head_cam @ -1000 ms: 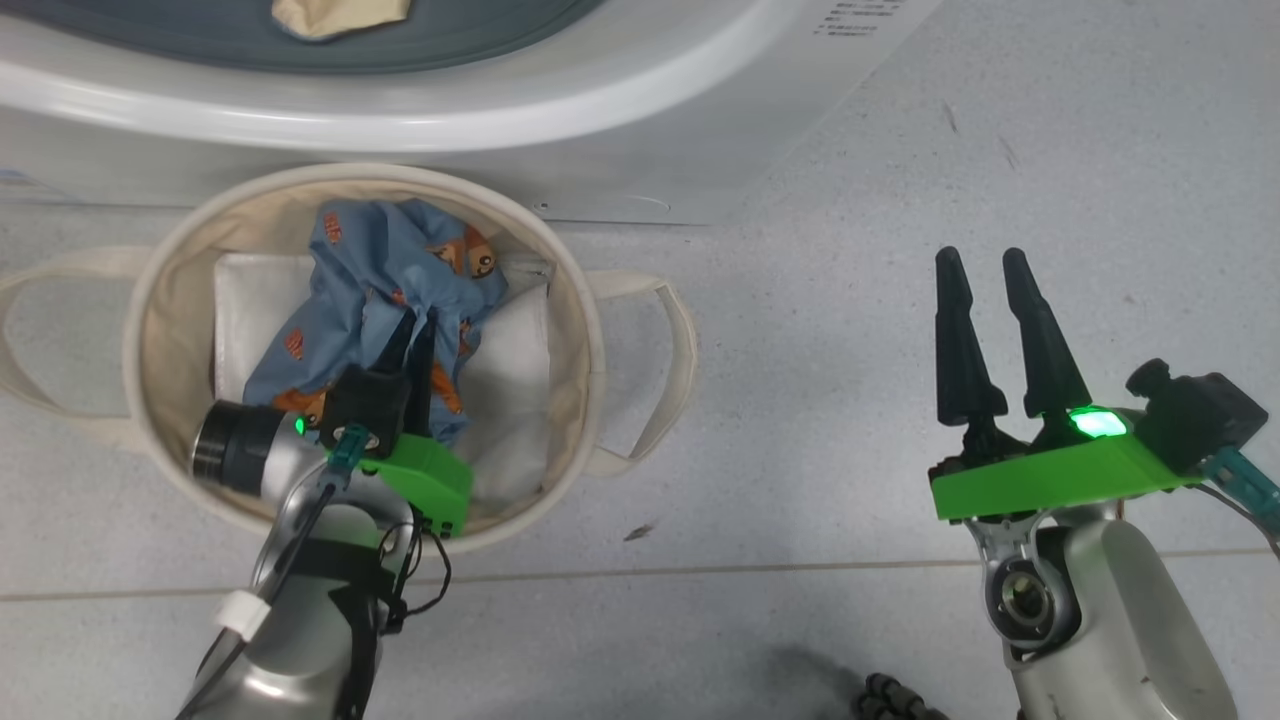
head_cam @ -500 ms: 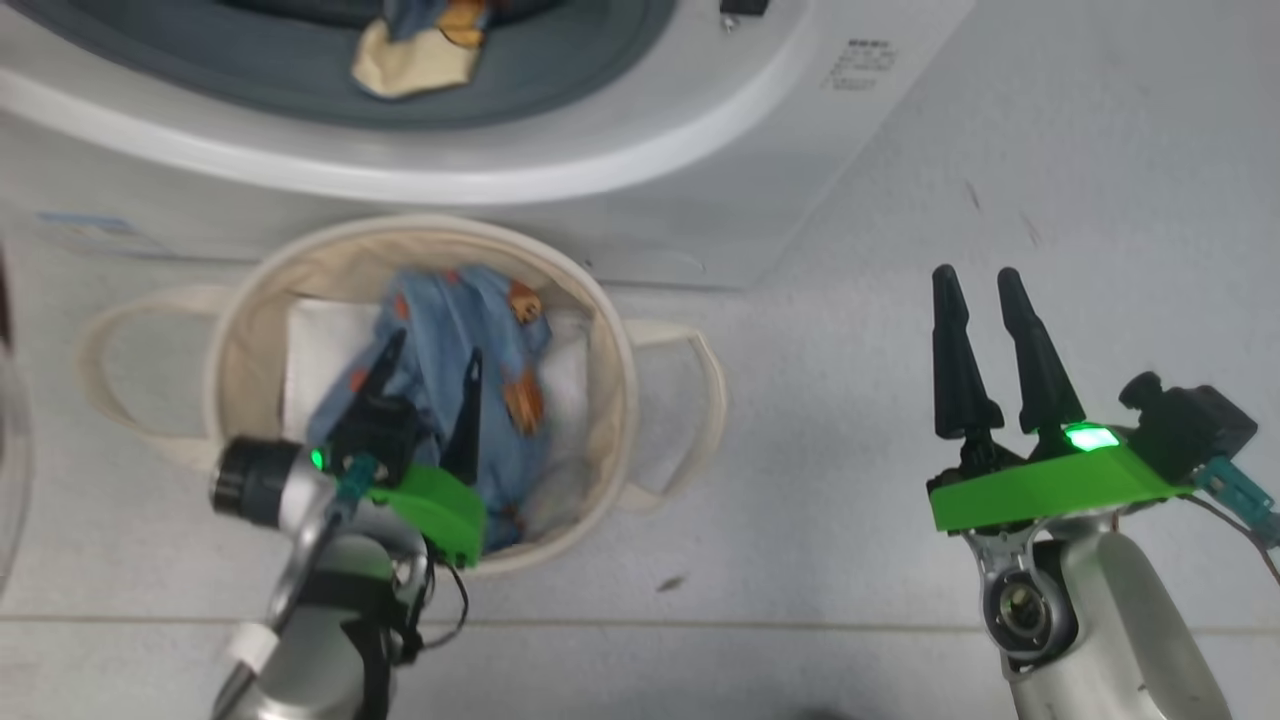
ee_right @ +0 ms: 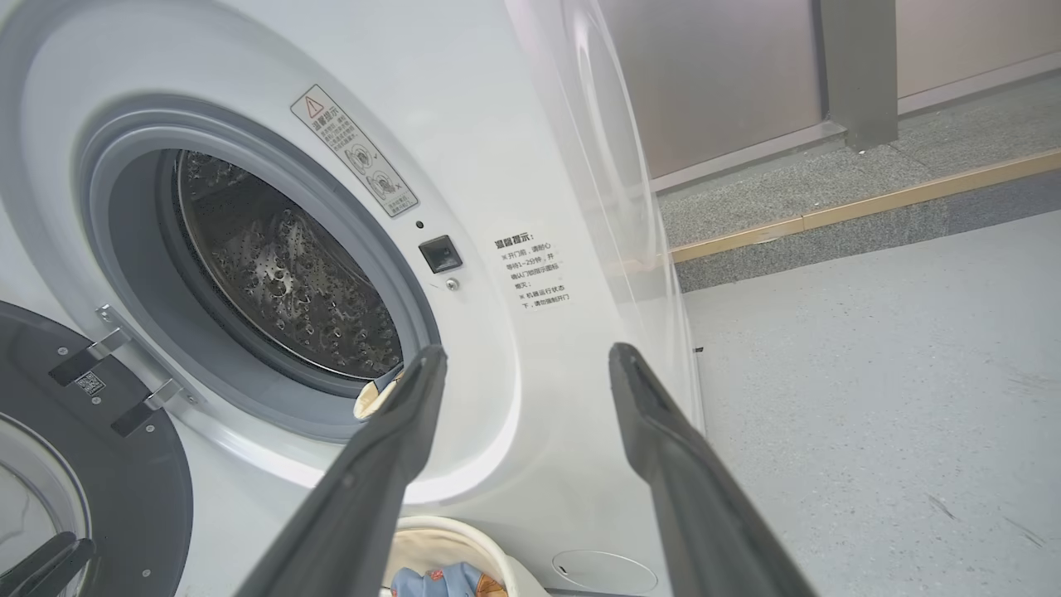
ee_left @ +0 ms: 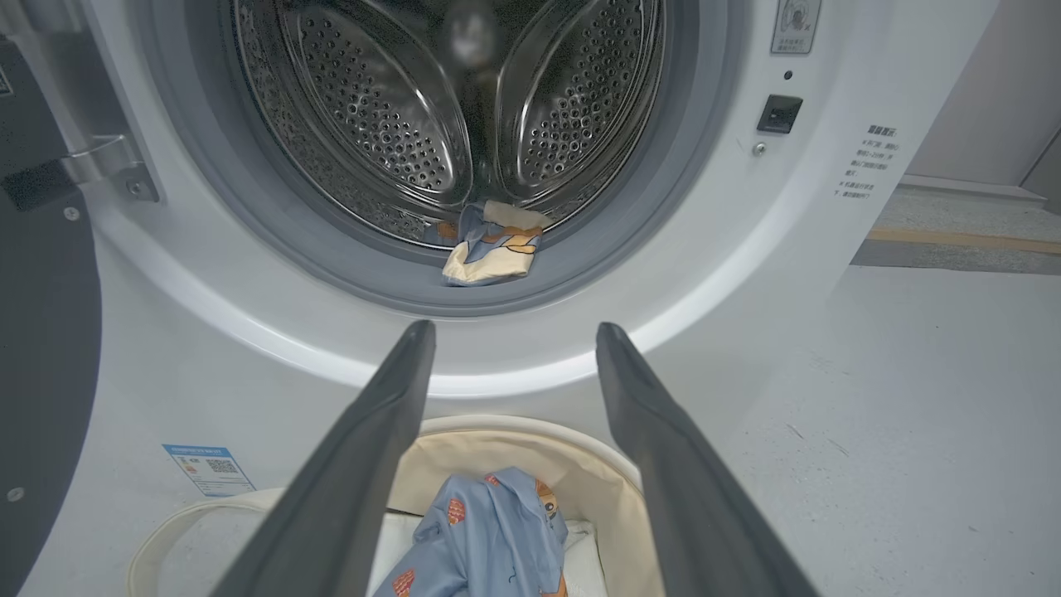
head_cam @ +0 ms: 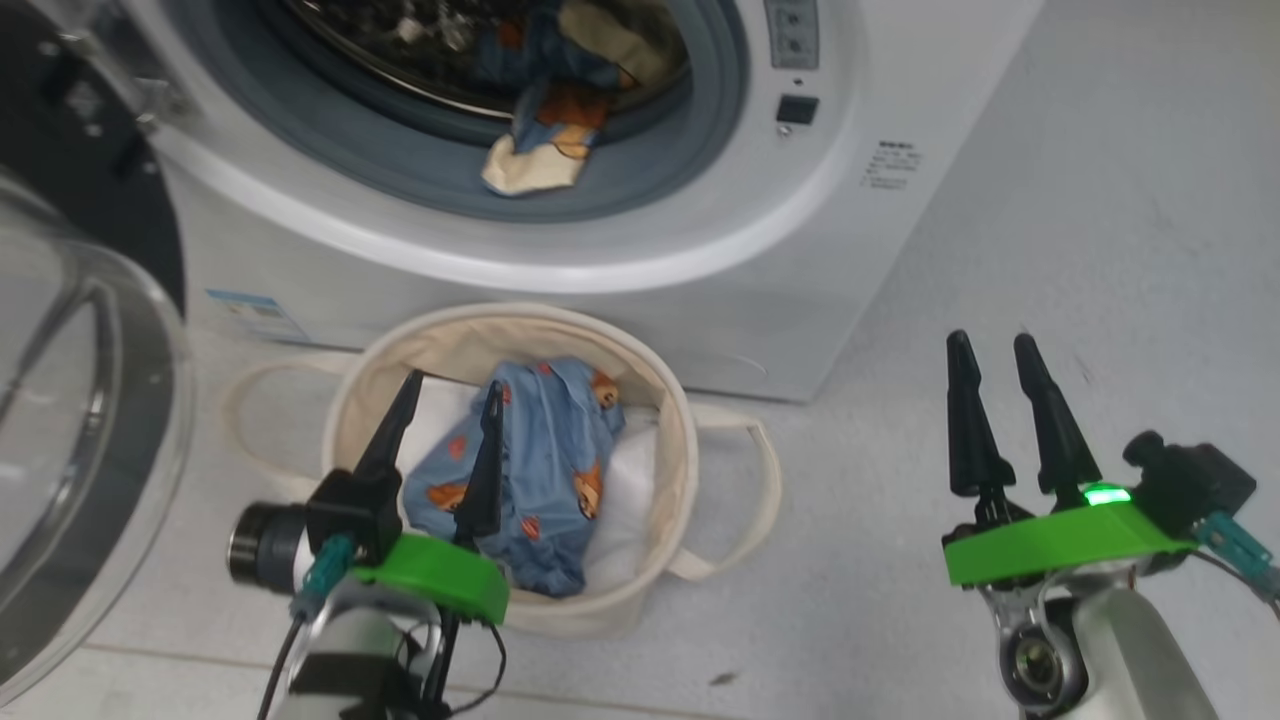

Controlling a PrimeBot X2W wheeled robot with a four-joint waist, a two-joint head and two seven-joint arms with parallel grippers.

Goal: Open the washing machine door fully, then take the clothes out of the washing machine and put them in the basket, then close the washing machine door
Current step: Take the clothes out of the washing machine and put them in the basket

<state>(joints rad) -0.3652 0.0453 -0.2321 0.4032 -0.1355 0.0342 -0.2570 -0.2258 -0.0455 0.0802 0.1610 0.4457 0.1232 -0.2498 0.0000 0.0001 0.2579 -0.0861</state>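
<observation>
On the front of the washing machine (ee_right: 249,66) we read a Chinese notice (ee_right: 533,272) headed 温馨提示, mid-frame. Upper left sits a warning-triangle sticker (ee_right: 354,149). Lower left in the left wrist view, a blue QR-code label (ee_left: 209,469) is too small to read.

Left of my left claw (head_cam: 454,380), the door (head_cam: 100,420) runs off the frame's side. Ahead of it, the top edge cuts the garment (head_cam: 545,130) in the drum (head_cam: 400,60). I can't read the print (head_cam: 893,165) on the washer (head_cam: 700,330) beyond: too small.

Pale grey speckled floor (ee_right: 870,373), raised step (ee_right: 787,186) with tan edge strip (ee_right: 829,215), beige wall (ee_right: 729,75) behind.
</observation>
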